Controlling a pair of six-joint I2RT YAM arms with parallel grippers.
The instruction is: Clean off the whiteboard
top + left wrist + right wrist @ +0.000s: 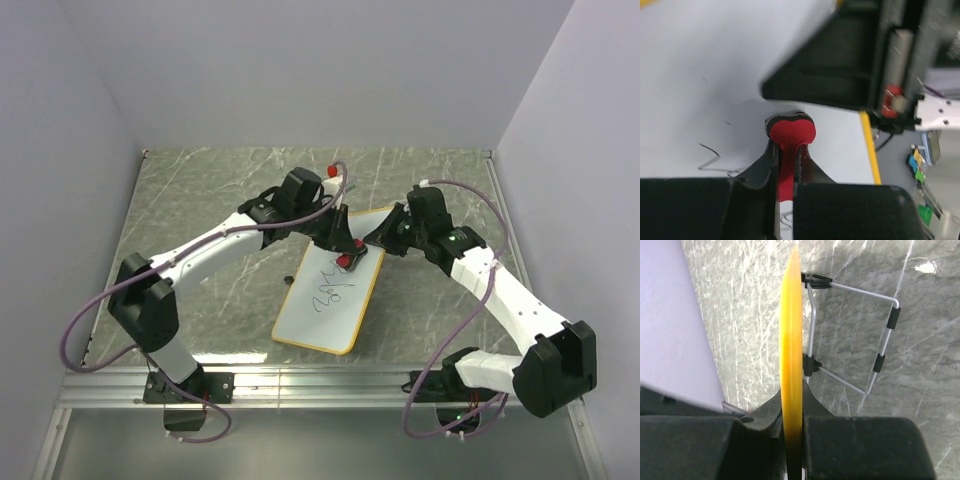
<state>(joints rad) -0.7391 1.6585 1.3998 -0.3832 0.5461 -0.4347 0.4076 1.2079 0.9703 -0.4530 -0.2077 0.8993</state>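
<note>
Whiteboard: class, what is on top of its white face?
A red eraser, pinched in the left gripper, rests on the whiteboard, with dark scribbles nearer the robot. Any marks under the eraser and gripper are hidden.

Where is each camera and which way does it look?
Top: above, behind the arms, looking down at both arms and the flat white yellow-rimmed whiteboard.
Left wrist: faces the board's surface past left jaws shut on a small red eraser.
Right wrist: looks along the board's yellow edge, clamped in right jaws.
All three share the whiteboard.
</note>
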